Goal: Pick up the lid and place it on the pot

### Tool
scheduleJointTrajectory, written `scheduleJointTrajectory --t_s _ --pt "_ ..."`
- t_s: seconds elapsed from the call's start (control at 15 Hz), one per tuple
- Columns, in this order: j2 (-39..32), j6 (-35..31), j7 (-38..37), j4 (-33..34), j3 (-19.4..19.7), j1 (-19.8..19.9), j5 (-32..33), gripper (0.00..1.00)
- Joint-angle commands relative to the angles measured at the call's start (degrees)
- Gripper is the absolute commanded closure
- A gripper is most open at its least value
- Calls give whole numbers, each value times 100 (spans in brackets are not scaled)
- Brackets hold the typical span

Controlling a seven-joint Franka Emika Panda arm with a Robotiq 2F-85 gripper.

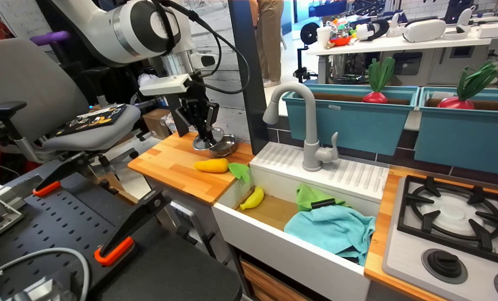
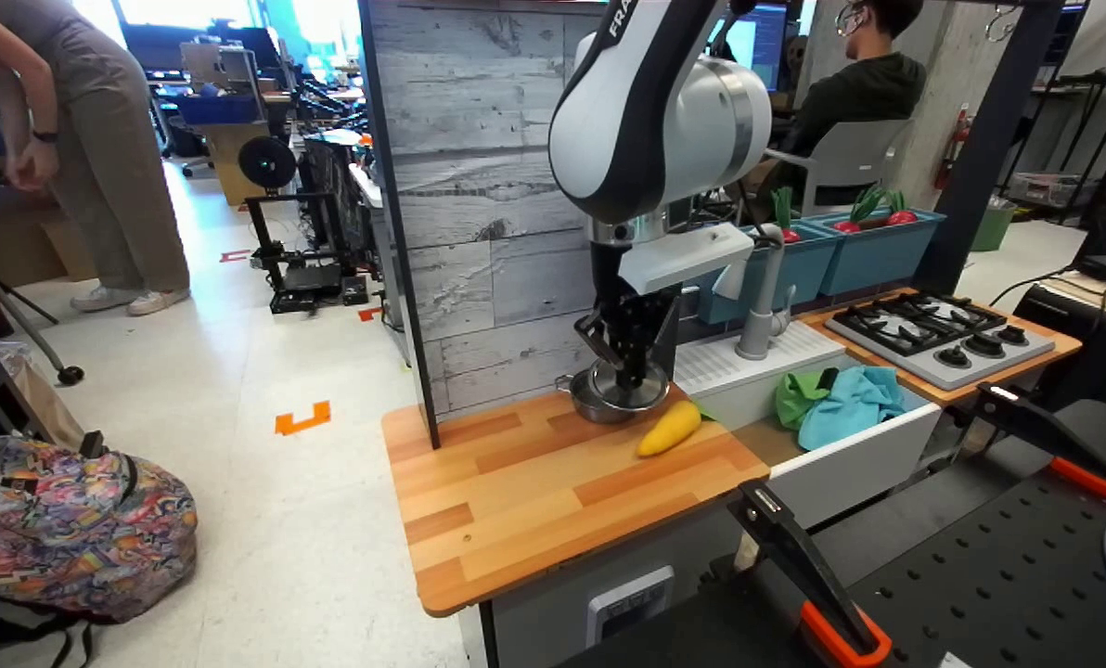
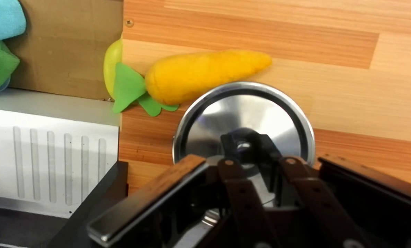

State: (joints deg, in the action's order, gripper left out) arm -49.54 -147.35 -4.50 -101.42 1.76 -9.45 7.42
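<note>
The lid, a silver disc with a dark ring, hangs tilted under my gripper; it shows in both exterior views (image 1: 199, 144) (image 2: 644, 393) and in the wrist view (image 3: 241, 112). My gripper (image 1: 208, 140) (image 2: 629, 378) points down, with its fingertips (image 3: 248, 146) closed around the knob at the lid's middle. The small shiny pot (image 1: 229, 146) (image 2: 592, 406) stands on the wooden counter near the wall panel. The lid overlaps part of the pot in both exterior views; I cannot tell whether they touch. In the wrist view the pot is mostly hidden by lid and gripper.
A yellow-orange plush carrot (image 1: 212, 165) (image 3: 205, 74) with green leaves lies on the counter (image 2: 516, 501) beside the pot. The white sink (image 1: 290, 251) holds a banana (image 1: 253, 198) and green and blue cloths (image 1: 332, 225). A grey faucet (image 1: 311, 129) and wall panel (image 2: 488, 232) stand close by.
</note>
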Motion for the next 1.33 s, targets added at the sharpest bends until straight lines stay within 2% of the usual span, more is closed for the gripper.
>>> scheduleJointTrajectory --t_s 0.0,0.6,1.27 --pt "-75 236 17 273 -99 131 -143 95" --pt "-541 741 124 989 -315 381 -493 95" --pt "-842 741 -421 1297 -191 249 -673 95"
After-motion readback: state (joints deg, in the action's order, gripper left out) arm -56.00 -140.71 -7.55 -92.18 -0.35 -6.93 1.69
